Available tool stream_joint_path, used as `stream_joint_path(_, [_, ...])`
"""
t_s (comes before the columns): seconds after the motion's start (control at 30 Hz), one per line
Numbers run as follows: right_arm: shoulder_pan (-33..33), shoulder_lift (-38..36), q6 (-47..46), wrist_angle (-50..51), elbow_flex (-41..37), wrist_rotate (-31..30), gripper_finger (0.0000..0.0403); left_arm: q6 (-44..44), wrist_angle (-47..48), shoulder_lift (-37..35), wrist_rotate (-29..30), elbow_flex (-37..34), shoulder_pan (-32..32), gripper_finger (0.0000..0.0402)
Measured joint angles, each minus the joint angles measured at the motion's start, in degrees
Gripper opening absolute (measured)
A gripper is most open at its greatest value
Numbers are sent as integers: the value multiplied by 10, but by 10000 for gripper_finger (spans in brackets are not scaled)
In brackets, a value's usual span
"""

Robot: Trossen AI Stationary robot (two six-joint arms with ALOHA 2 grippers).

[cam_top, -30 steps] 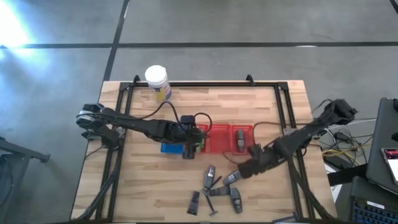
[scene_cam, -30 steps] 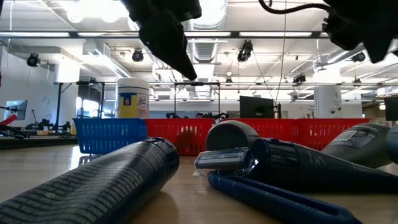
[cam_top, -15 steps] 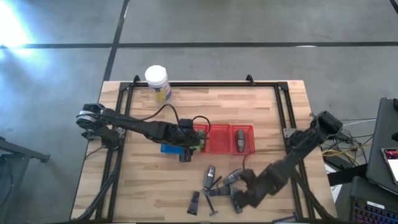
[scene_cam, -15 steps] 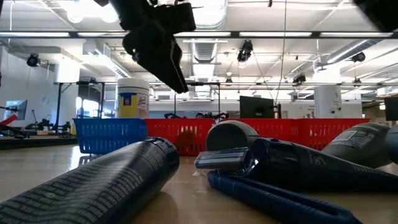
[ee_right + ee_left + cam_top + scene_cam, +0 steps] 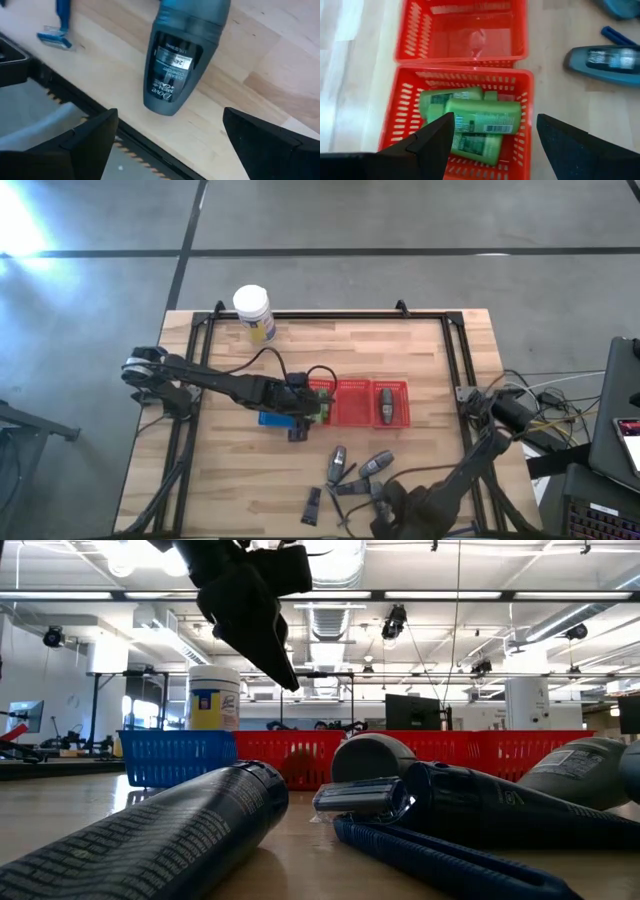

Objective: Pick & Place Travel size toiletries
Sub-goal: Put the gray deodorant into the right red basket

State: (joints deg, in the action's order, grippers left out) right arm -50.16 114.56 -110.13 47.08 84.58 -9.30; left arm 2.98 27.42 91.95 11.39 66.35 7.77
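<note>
In the left wrist view, several bright green bottles (image 5: 480, 122) lie in a red basket (image 5: 522, 125), with my open left gripper (image 5: 495, 122) hovering above them. In the high view this gripper (image 5: 298, 420) sits at the table's middle. My right gripper (image 5: 170, 115) is open above a grey tube with a dark end (image 5: 182, 55), which lies flat on the wood near the near edge; its fingers stand either side without touching. In the high view, this gripper (image 5: 388, 508) is over the loose grey tubes (image 5: 338, 465). A blue razor (image 5: 57, 25) lies beside them.
A row of red baskets stands mid-table: one empty (image 5: 352, 402), one holding a grey tube (image 5: 390, 402). A blue basket (image 5: 270, 418) is under the left arm. The white jar (image 5: 252, 310) stands at the far edge. The table's black frame rail (image 5: 75, 95) runs close to the right gripper.
My right arm has swung from beside the red baskets toward the table's near edge and now hangs over the loose grey tubes, fingers still open. The left gripper has stayed above the basket of green bottles. None of the objects has moved.
</note>
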Motion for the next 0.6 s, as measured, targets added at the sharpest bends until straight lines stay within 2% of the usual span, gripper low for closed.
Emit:
stream_joint_path(0.2, [-1, 63, -17, 20, 66, -31, 364, -40, 4, -1, -21, 0, 0, 287])
stream_joint_path(0.33, [1, 89, -27, 62, 100, -25, 356, -41, 14, -4, -42, 0, 2, 287])
stream_joint_path(0.6, [11, 95, -80, 111, 95, -27, 339, -71, 20, -4, -46, 0, 14, 287])
